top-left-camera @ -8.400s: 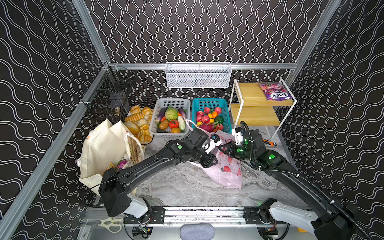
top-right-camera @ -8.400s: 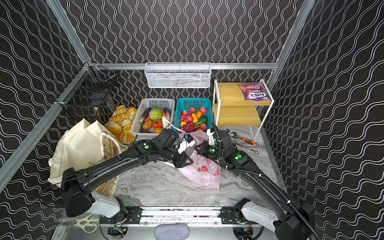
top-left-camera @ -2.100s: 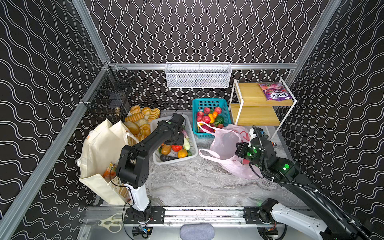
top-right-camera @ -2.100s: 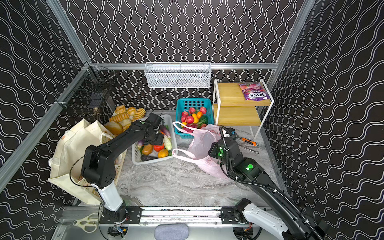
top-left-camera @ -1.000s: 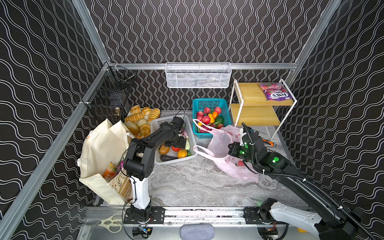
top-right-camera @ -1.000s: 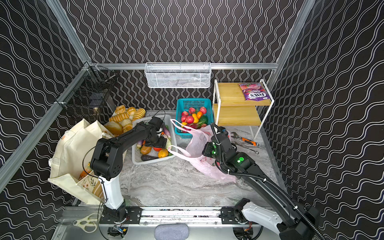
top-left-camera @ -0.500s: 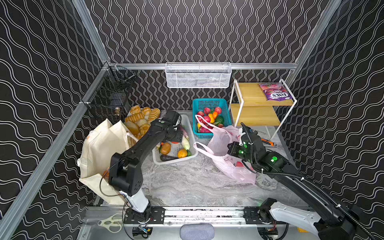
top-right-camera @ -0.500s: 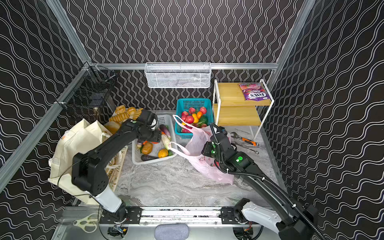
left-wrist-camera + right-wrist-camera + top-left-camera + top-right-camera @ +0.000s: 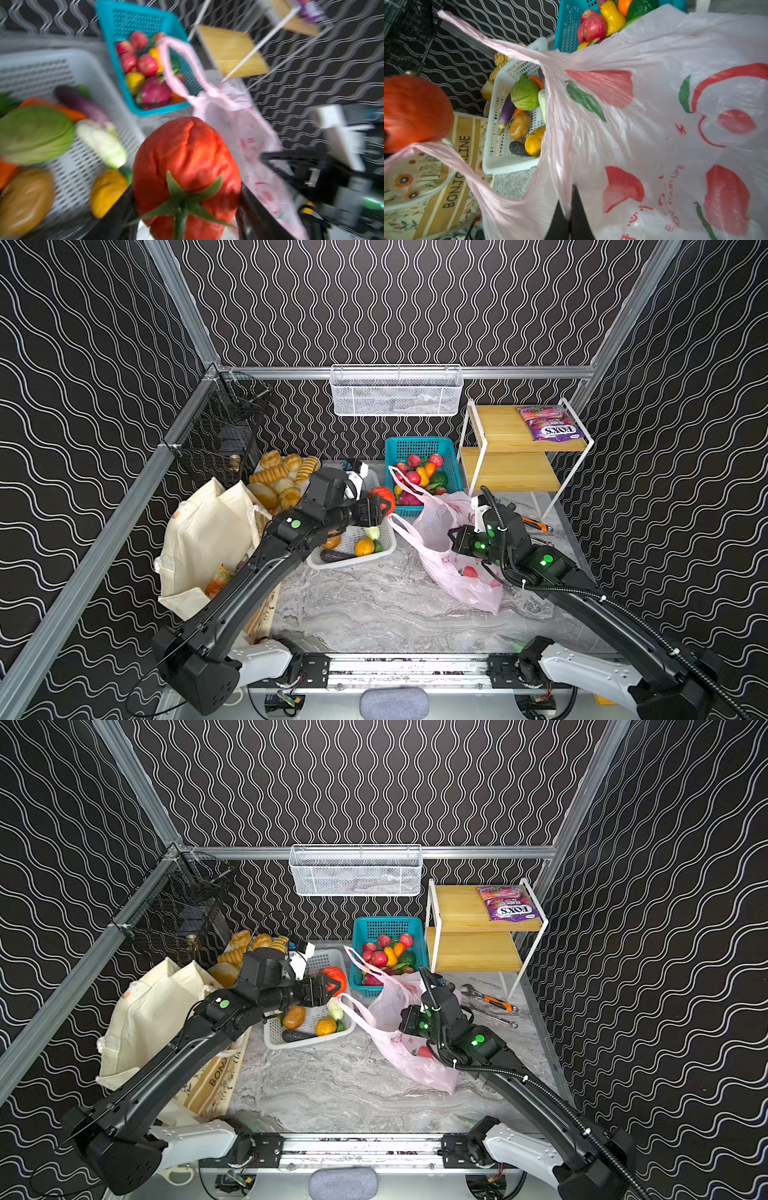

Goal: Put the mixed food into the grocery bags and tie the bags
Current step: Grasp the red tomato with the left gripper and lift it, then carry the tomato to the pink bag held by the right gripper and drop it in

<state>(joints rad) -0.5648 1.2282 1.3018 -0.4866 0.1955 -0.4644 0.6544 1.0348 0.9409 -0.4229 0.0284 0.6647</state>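
The left gripper (image 9: 377, 508) is clamped on a red tomato with a green stalk (image 9: 187, 166), one black finger pressed against each of its sides. It holds the tomato in the air above the far right corner of the white plastic mesh basket (image 9: 353, 562), just beside the nearest loop handle of the thin pink plastic bag with red fruit prints (image 9: 440, 522).

The right gripper (image 9: 568, 209) has its fingers pressed together on the film at the bag's mouth, pinching the rim and holding it up. The rest of the bag sags onto the grey marble table (image 9: 374, 605), leaning against the teal basket of fruit (image 9: 453, 456).

A green cabbage (image 9: 524, 94), a brown potato (image 9: 294, 1017), a round orange vegetable (image 9: 325, 1026) and a purple aubergine (image 9: 506, 112) lie in the white basket.

The large cream canvas tote with floral print (image 9: 203, 531) stands open at the table's left edge. A purple FOX'S snack pouch (image 9: 548, 423) lies on the top board of the wooden shelf (image 9: 498, 427) at the back right.
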